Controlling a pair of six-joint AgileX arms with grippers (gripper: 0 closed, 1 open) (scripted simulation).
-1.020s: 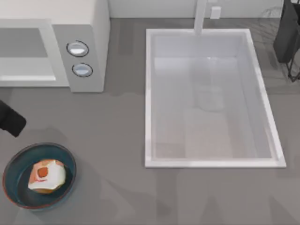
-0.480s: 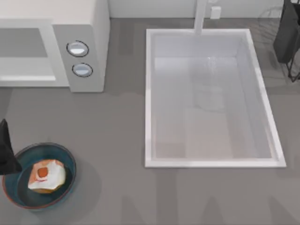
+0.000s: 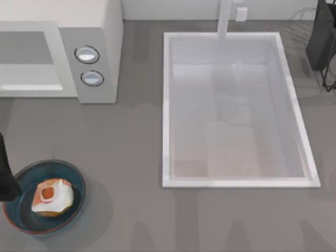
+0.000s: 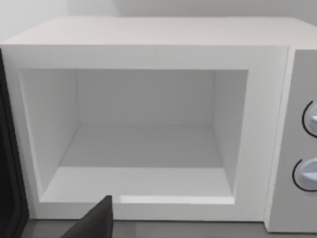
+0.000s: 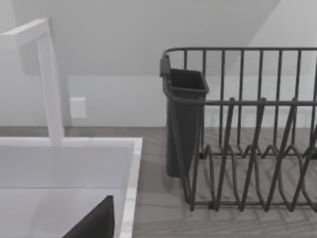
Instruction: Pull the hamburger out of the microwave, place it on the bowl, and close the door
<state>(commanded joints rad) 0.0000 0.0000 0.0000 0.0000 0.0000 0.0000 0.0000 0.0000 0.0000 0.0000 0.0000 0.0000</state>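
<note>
The hamburger (image 3: 51,197) lies inside the dark-blue bowl (image 3: 21,181) at the table's front left. A dark part of my left gripper (image 3: 6,176) juts in from the left edge, beside the bowl's left rim, with nothing seen in it. The off-white microwave (image 3: 89,31) stands at the back left. The left wrist view looks straight into its open, bare cavity (image 4: 143,144), with the dark door (image 4: 7,148) swung aside and the left gripper (image 4: 94,223) low in front. My right gripper (image 5: 94,223) is out of the top view.
A large white sink basin (image 3: 236,110) with a faucet (image 3: 224,18) fills the table's right half. A dark wire dish rack (image 3: 323,42) with a cutlery holder (image 5: 184,119) stands at the back right. Bare grey counter lies between bowl, microwave and sink.
My left arm has dropped from beside the microwave's front toward the bowl's left rim, then drawn slightly left. The hamburger stays put in the bowl. The right arm is still.
</note>
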